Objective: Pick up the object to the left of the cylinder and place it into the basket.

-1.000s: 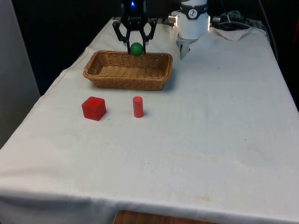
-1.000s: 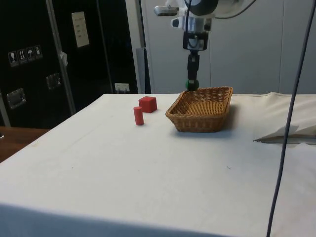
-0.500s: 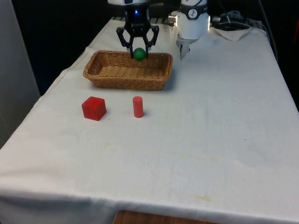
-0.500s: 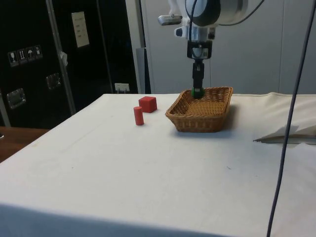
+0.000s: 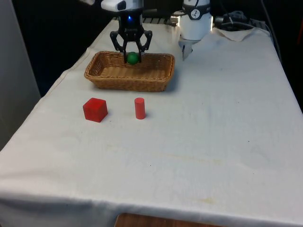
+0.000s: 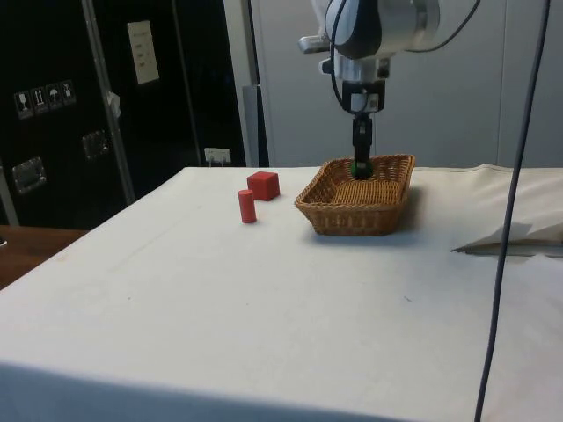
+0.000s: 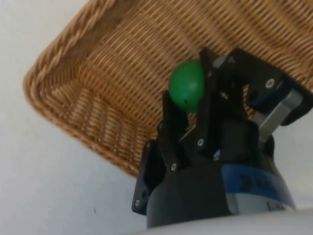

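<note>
A: Where do we see the gripper?

B: Near the top of the front view, a little left of centre, hanging over the far part of the wicker basket. Its fingers are closed on a green ball, one finger on each side of it.

A: And from the side?

B: In the side view the gripper reaches down inside the basket, right of centre in the upper half of the frame; the green ball sits about level with the rim (we cannot tell whether it touches the weave). In the wrist view the green ball is pinched between the black fingers, with the basket floor behind it.

A: What else lies on the cloth?

B: In the front view, a red cube left of centre and a red cylinder just to its right, both standing apart from the basket and nearer the lower edge. In the side view the red cylinder and red cube sit left of the basket on the white tablecloth.
</note>
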Controlling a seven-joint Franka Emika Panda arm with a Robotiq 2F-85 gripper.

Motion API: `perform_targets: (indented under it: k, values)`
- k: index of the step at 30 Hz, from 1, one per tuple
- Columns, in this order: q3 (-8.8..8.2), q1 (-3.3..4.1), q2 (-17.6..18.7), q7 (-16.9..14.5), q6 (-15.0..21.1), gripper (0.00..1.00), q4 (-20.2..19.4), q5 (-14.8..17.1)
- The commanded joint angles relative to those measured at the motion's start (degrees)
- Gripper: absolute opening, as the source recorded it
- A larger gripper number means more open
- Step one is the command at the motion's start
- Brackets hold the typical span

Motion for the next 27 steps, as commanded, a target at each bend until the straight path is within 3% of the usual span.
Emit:
perform_targets:
  k: [1, 4, 12, 13, 14, 20, 21, 22, 23, 24, 25, 27]
  values:
    - [0.97, -0.69, 0.2, -1.9, 0.5, 0.00, -0.3, 2.4]
    - [1.03, -0.69, 0.6, -2.5, 0.5, 0.00, -0.2, 3.1]
    - [2.23, -0.80, 4.2, -6.3, 0.5, 0.00, 0.9, 9.2]
    - [0.69, 0.00, 4.3, -5.1, -0.2, 0.00, 1.3, 7.3]
    - [2.41, -0.86, 4.4, -6.6, 0.5, 0.00, 1.0, 9.6]
    - [2.86, -0.86, 6.0, -7.7, -0.2, 0.00, 1.9, 11.8]
    - [2.86, -0.86, 6.2, -7.9, -0.3, 0.07, 2.1, 12.1]
    - [1.72, 0.00, 6.7, -6.8, -0.7, 0.21, 2.2, 10.9]
    - [2.92, -0.80, 6.5, -8.1, -0.4, 0.21, 2.2, 12.5]
    - [2.92, -0.80, 6.6, -8.3, -0.5, 0.31, 2.3, 12.8]
    - [2.92, -0.80, 7.0, -8.7, -0.6, 0.50, 2.6, 13.4]
    - [2.98, -0.74, 7.4, -9.1, -0.7, 0.70, 2.8, 13.9]
